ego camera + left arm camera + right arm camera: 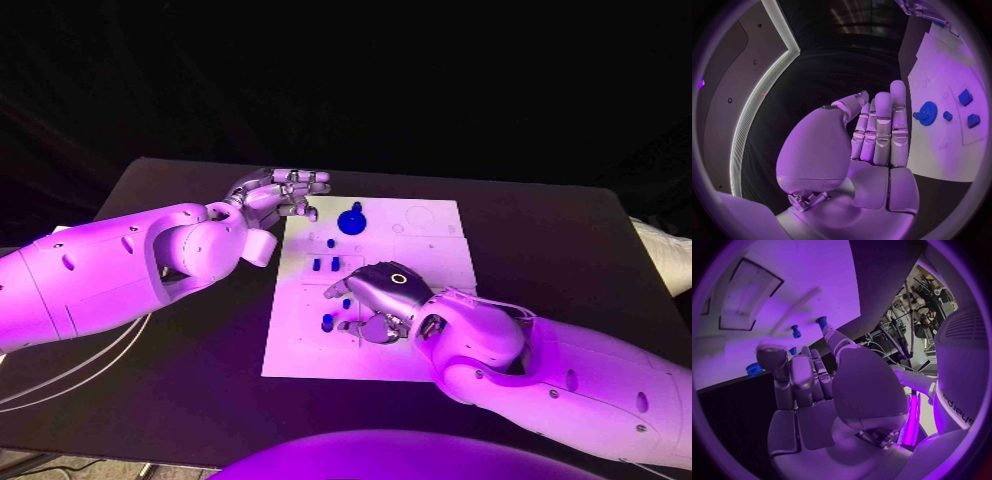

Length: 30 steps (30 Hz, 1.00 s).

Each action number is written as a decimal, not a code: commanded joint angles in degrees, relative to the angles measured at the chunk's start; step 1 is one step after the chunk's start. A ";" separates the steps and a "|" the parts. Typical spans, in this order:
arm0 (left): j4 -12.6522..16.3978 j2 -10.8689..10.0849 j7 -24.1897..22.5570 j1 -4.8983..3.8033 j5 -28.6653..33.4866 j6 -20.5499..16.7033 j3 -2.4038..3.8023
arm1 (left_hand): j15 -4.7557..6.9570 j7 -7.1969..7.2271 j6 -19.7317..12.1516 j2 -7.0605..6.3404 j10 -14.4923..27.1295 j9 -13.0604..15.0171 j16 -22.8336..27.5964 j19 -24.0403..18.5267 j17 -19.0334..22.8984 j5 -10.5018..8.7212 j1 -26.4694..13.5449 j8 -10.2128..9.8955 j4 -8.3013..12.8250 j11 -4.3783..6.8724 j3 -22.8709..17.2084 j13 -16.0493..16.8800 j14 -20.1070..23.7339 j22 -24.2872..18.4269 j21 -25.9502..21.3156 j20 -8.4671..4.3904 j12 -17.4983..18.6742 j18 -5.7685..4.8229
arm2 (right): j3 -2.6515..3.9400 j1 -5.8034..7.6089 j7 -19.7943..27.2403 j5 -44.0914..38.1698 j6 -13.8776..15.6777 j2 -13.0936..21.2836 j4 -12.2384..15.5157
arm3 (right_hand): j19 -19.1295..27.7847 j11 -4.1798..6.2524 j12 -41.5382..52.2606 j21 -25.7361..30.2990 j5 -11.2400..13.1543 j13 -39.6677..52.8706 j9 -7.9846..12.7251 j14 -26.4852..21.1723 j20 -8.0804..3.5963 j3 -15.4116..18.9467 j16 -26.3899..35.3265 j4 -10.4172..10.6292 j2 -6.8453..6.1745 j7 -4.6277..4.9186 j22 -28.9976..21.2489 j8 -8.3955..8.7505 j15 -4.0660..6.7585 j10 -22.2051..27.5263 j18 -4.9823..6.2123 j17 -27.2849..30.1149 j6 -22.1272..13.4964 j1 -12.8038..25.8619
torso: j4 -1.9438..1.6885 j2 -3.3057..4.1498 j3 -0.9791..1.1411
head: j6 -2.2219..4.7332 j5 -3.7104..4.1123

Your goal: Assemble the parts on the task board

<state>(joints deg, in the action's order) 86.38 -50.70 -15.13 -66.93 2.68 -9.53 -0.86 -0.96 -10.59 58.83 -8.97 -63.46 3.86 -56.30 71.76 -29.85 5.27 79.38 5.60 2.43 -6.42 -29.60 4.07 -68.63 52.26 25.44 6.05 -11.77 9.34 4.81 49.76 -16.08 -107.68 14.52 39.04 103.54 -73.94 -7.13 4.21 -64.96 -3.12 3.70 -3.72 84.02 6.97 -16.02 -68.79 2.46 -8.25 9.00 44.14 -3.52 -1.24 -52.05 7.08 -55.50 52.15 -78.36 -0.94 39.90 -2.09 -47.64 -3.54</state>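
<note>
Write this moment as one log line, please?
left hand: open, beside task board | right hand: over board, hold unclear | gear: on board

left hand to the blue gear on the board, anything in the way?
Nothing visible. The left hand is off the board's far left corner, holding nothing, and the gear lies just beyond it on bare board. The other parts and the right hand are nearer the robot, off that line.

Two smooth white arms, rounded shells with small dark screw holes, silver segmented hands, thin pale cables
</note>
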 commanded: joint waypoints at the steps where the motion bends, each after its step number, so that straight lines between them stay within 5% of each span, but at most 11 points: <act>1: 0.00 -0.02 -0.02 0.01 -0.01 1.34 -0.05 | -0.01 -0.08 -0.25 0.39 0.53 0.00 0.21 -0.39 0.10 0.01 0.13 0.21 -0.07 0.06 0.33 -0.06 0.58 -0.10 -0.26 0.13 -0.32 0.99 | 0.95 0.03 1.57 6.19 7.01 2.68 2.06 | 0.11 0.19 0.96 0.27 -0.49 0.16 -0.18 0.22 0.03 2.07 0.35 0.51 0.15 0.41 -0.12 -0.19 -0.18 -0.31 0.97 0.35 -0.02 -0.74 | 0.41 -0.06 0.05 | 0.33 0.18; 2: 0.01 -0.06 -0.01 0.02 -0.01 1.37 -0.08 | -0.01 -0.08 -0.25 0.39 0.53 0.00 0.21 -0.39 0.10 0.01 0.13 0.21 -0.07 0.06 0.33 -0.06 0.58 -0.10 -0.26 0.13 -0.32 0.99 | 1.75 0.08 2.10 10.05 7.79 4.84 3.23 | 0.01 0.50 2.00 0.27 -0.65 0.37 -0.31 0.20 -0.06 2.72 0.47 0.73 0.58 0.68 -0.12 -0.40 0.05 -1.90 0.97 0.57 0.73 -0.95 | 0.53 -0.08 0.04 | 0.47 0.33; 7: 0.20 -0.23 -0.16 0.05 -0.01 1.42 -0.18 | -0.02 -0.08 -0.26 0.39 0.55 0.00 0.21 -0.41 0.12 0.00 0.09 0.22 -0.08 0.05 0.39 -0.06 0.60 -0.10 -0.28 0.14 -0.34 0.98 | 3.23 0.74 1.86 21.22 8.13 12.69 6.30 | -2.00 1.84 7.90 -2.32 -3.23 2.10 -0.86 1.15 -0.69 3.73 -1.87 2.77 2.37 0.80 4.13 -1.73 0.99 -13.62 0.25 -2.83 4.64 0.95 | 0.99 -0.20 -0.04 | 0.83 0.80; 12: 0.31 -0.33 -0.49 0.23 -0.01 1.30 -0.23 | -0.02 -0.08 -0.26 0.39 0.55 0.00 0.21 -0.41 0.12 0.00 0.09 0.22 -0.08 0.05 0.39 -0.06 0.60 -0.10 -0.28 0.14 -0.34 0.98 | 3.70 0.97 -1.19 25.11 7.75 19.34 8.19 | -5.61 4.57 14.43 -7.73 -7.04 6.47 -1.02 2.77 -2.64 6.96 -6.93 6.46 1.47 -1.48 12.62 -2.64 3.14 -24.73 -1.13 -9.70 6.55 5.15 | 1.61 -0.18 -0.11 | 1.35 1.52; 14: 0.35 -0.37 -0.57 0.47 -0.01 1.29 -0.24 | -0.02 -0.08 -0.26 0.39 0.55 0.00 0.21 -0.41 0.12 0.00 0.09 0.22 -0.08 0.05 0.39 -0.06 0.60 -0.10 -0.28 0.14 -0.34 0.98 | 3.78 0.84 -3.33 25.33 6.85 21.54 8.83 | -6.69 5.51 18.53 -9.58 -10.55 10.18 -1.21 2.85 -3.56 8.94 -7.59 8.35 1.27 -2.32 15.52 -3.13 3.97 -27.20 -1.67 -10.26 7.23 7.08 | 1.80 -0.13 -0.06 | 1.56 1.70; 18: 0.44 -0.39 -0.63 0.94 -0.01 1.35 -0.25 | -0.02 -0.08 -0.26 0.39 0.55 0.00 0.21 -0.41 0.12 0.00 0.09 0.22 -0.08 0.05 0.39 -0.06 0.60 -0.10 -0.28 0.14 -0.34 0.98 | 3.83 0.28 -7.99 22.52 4.81 24.42 9.86 | -7.40 6.55 39.42 -11.52 -13.49 33.83 -2.18 3.04 -4.21 13.26 -9.54 11.52 1.91 -2.87 18.45 -4.39 4.89 -26.82 -2.27 -12.57 8.31 7.61 | 2.07 -0.21 -0.12 | 1.75 1.93; 20: 0.50 -0.41 -0.65 1.07 -0.01 1.38 -0.26 | -0.02 -0.08 -0.26 0.39 0.55 0.00 0.21 -0.41 0.12 0.00 0.09 0.22 -0.08 0.05 0.39 -0.06 0.60 -0.10 -0.28 0.14 -0.34 0.98 | 3.82 0.03 -10.04 21.04 3.91 25.17 10.18 | -7.59 6.38 46.38 -12.23 -13.47 42.24 -2.80 3.15 -4.76 15.11 -10.61 12.94 2.41 -3.19 19.61 -4.84 4.33 -25.65 -2.14 -14.06 8.24 6.97 | 2.15 -0.24 -0.14 | 1.78 1.96; 30: 0.60 -0.42 -0.61 1.35 -0.01 1.52 -0.26 | -0.02 -0.08 -0.26 0.39 0.55 0.00 0.21 -0.41 0.12 0.00 0.09 0.22 -0.08 0.05 0.39 -0.06 0.60 -0.10 -0.28 0.14 -0.34 0.98 | 3.76 -0.88 -16.87 15.96 0.00 25.60 10.28 | -7.71 6.23 55.69 -13.15 -13.24 54.58 -4.84 3.29 -4.38 19.94 -12.38 14.15 4.20 -3.32 21.13 -6.15 4.60 -24.94 -2.48 -16.68 8.09 7.58 | 1.88 -0.33 -0.25 | 1.62 2.28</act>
<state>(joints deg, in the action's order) 86.84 -51.15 -15.15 -65.62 2.67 -9.16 -1.14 -1.15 -10.59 58.83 -8.97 -63.26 3.86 -56.30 71.76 -29.80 5.27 79.38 5.60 2.30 -6.22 -29.48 4.07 -68.43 52.21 25.44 6.05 -11.77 9.34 8.59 49.02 -28.93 -88.18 17.88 64.79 113.91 -81.56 -0.99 59.77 -77.72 -16.42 58.01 -8.51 83.92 2.48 3.73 -80.87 16.60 -4.59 6.04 65.23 -9.51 3.40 -77.43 5.25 -72.13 60.41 -70.64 1.09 39.63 -2.29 -45.94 -1.37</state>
